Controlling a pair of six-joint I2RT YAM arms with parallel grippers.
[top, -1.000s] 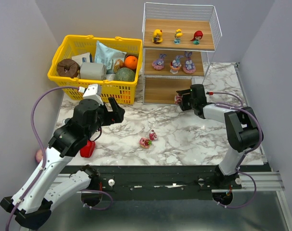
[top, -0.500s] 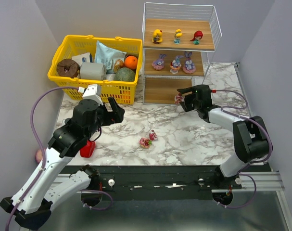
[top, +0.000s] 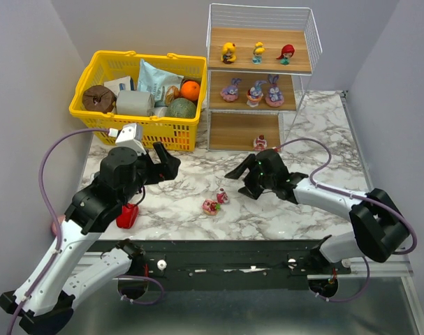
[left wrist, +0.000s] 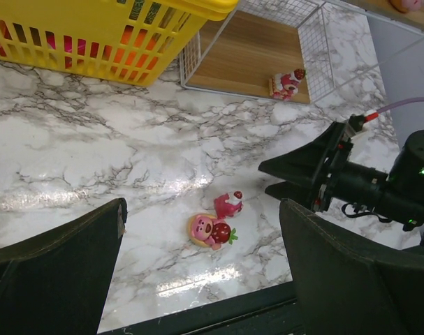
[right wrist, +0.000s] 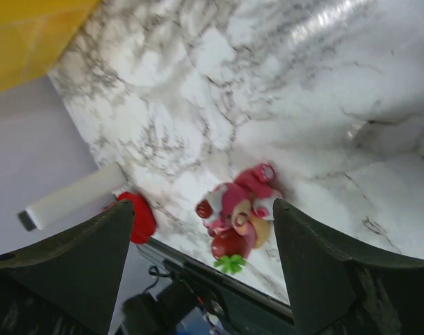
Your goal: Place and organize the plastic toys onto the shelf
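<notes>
Two pink toys (top: pixel 211 206) on marble table (top: pixel 184 188) | yellow basket (top: pixel 149 57) beside shelf (top: pixel 232 132) | left pincer (top: pixel 171 164) wide | right pincer (top: pixel 236 184) wide

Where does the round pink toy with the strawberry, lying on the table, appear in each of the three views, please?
Top external: the strawberry toy lies on the marble, low and near the centre of the picture.
Left wrist: the strawberry toy is at lower centre.
Right wrist: the strawberry toy is at lower centre, by the table's edge.
Shared landmark: the yellow basket, at upper left in every view.
</notes>
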